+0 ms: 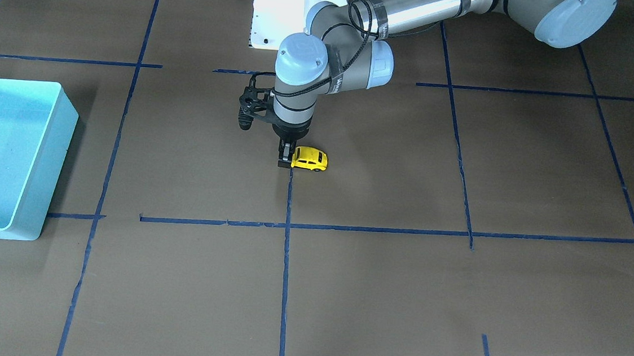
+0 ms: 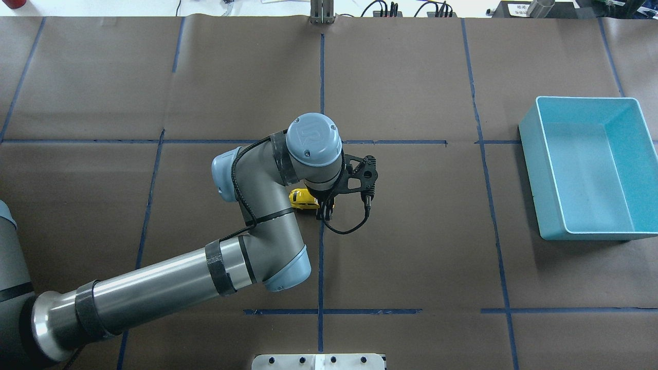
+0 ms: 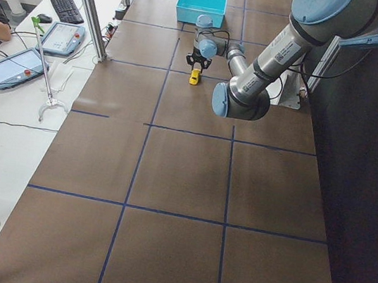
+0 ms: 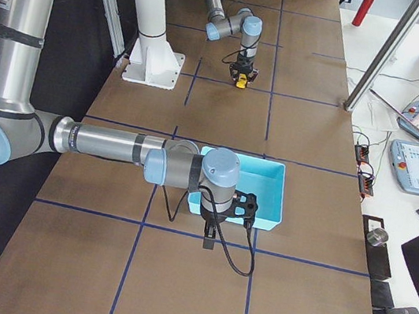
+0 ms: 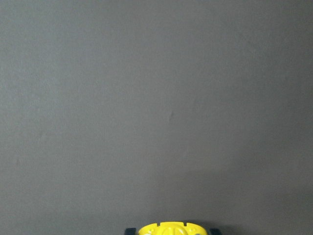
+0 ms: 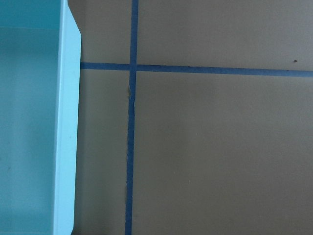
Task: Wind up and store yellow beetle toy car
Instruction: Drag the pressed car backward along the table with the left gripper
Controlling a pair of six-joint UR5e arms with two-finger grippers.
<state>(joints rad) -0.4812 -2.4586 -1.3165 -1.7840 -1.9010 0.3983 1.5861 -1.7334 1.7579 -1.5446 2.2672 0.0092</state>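
left gripper (image 1: 284, 157): clamped on one end of yellow car (image 1: 310, 159), on table (image 1: 398, 292) | right gripper (image 4: 210, 240): beside blue bin (image 4: 263, 221), opening cannot be told

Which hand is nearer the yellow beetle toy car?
Left. The left hand is at the yellow beetle toy car, gripping one end; the right hand hangs far off beside the blue bin.

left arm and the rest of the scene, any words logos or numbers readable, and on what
"R", in a raised logo on the left arm's blue joint cap; rest unclear.
Lettering on its wrist: too blurred to read.
Lettering on its upper arm: too small to read.
White label at the table's far edge: too small to read.
yellow beetle toy car, blue bin: no text seen.
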